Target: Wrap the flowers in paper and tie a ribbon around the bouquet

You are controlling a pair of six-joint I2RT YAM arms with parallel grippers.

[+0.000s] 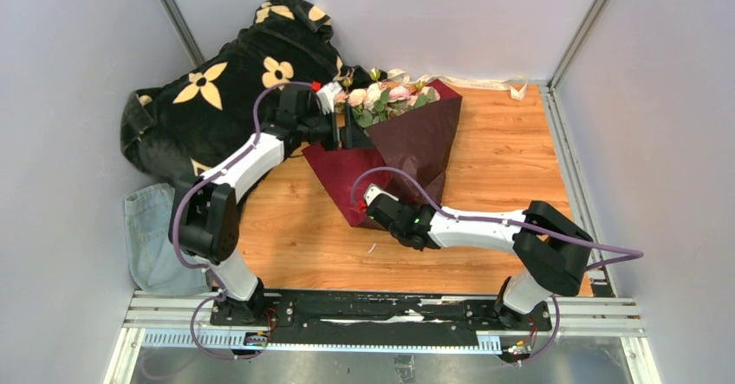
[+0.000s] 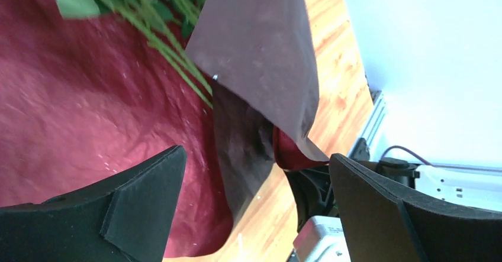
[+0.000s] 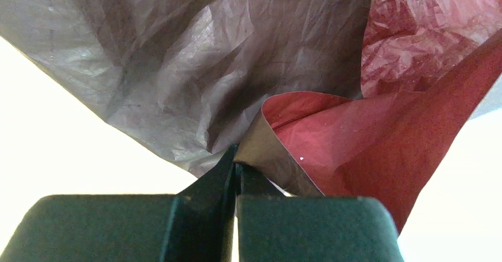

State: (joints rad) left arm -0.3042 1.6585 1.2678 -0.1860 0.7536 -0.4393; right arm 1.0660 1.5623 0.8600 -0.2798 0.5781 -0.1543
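The flowers (image 1: 381,100), pink and cream roses with green leaves, lie at the top of the dark maroon paper (image 1: 416,137), whose right flap is folded over their stems (image 2: 171,55). My left gripper (image 1: 336,129) hovers at the paper's upper left edge. In the left wrist view it (image 2: 256,155) stands open over the paper (image 2: 71,108), holding nothing. My right gripper (image 1: 368,200) sits at the paper's bottom corner. In the right wrist view it (image 3: 237,164) is shut, pinching the folded paper (image 3: 195,67) edge. The cream ribbon (image 1: 472,81) lies along the back wall behind the flowers.
A black flower-patterned blanket (image 1: 225,89) is heaped at the back left, right behind my left arm. A blue denim cloth (image 1: 152,228) lies at the left edge. White walls close in the wooden table (image 1: 503,167) on three sides.
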